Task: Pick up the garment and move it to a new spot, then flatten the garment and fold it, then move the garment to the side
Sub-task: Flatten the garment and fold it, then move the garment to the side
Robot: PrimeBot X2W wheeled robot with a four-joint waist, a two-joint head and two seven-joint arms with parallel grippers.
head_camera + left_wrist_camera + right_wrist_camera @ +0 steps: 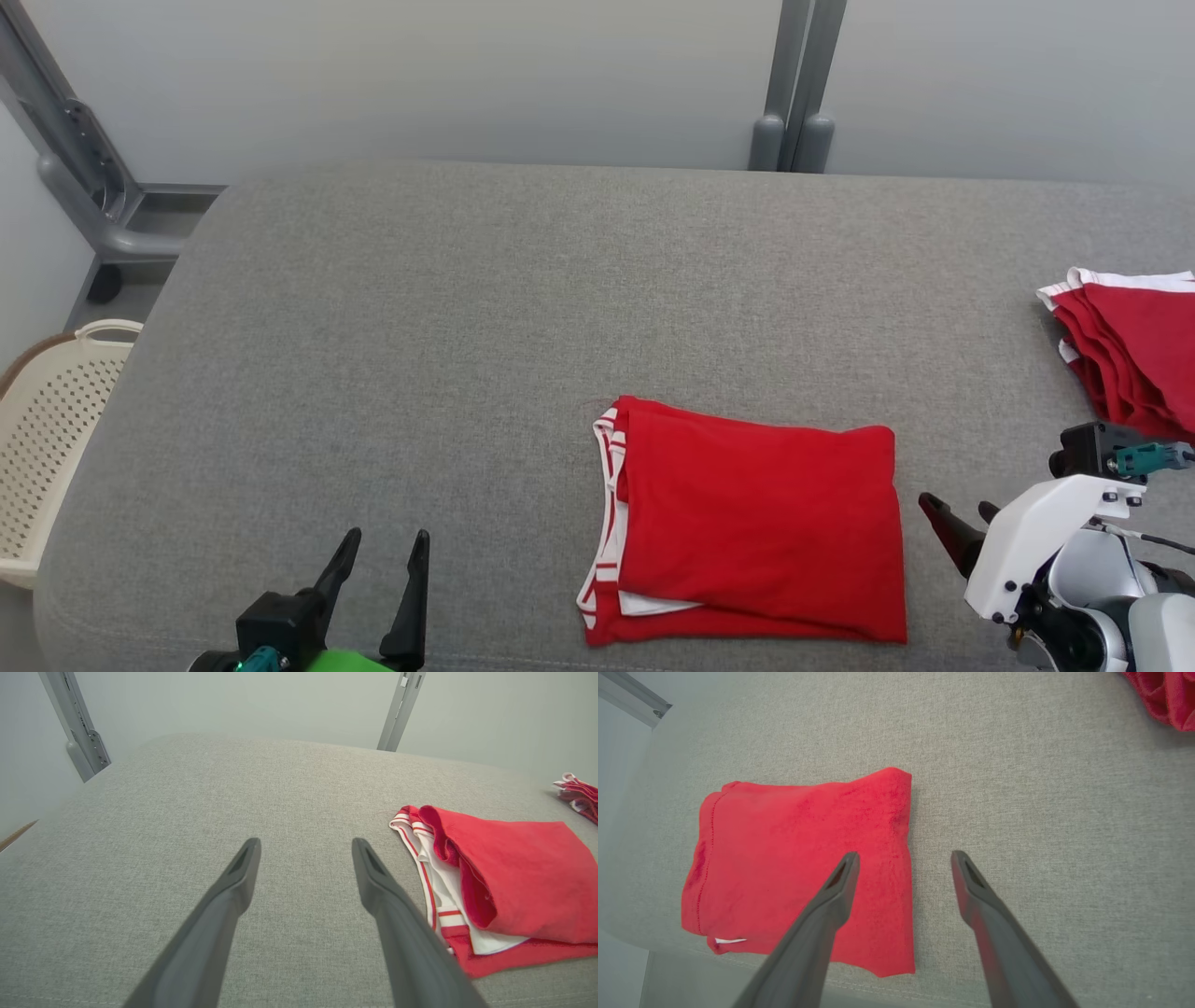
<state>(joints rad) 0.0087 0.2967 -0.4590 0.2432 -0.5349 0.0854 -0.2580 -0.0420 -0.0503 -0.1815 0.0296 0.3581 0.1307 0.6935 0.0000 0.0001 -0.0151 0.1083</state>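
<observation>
The garment point(756, 523) is red with white-and-red striped trim and lies folded into a rectangle near the front edge of the grey padded surface point(467, 308). My left gripper point(383, 551) is open and empty, well to the garment's left. The left wrist view has its fingers point(306, 849) over bare fabric, with the garment point(514, 877) off to the right. My right gripper point(957, 518) stands open just beyond the garment's right edge. In the right wrist view that gripper point(903, 858) straddles the edge of the garment point(798, 858), holding nothing.
A pile of similar red garments point(1134, 355) lies at the surface's right edge, also seen as a red pile point(1164, 695) in the right wrist view. A cream perforated basket point(47, 448) stands off the left side. Grey frame posts point(794, 93) rise behind.
</observation>
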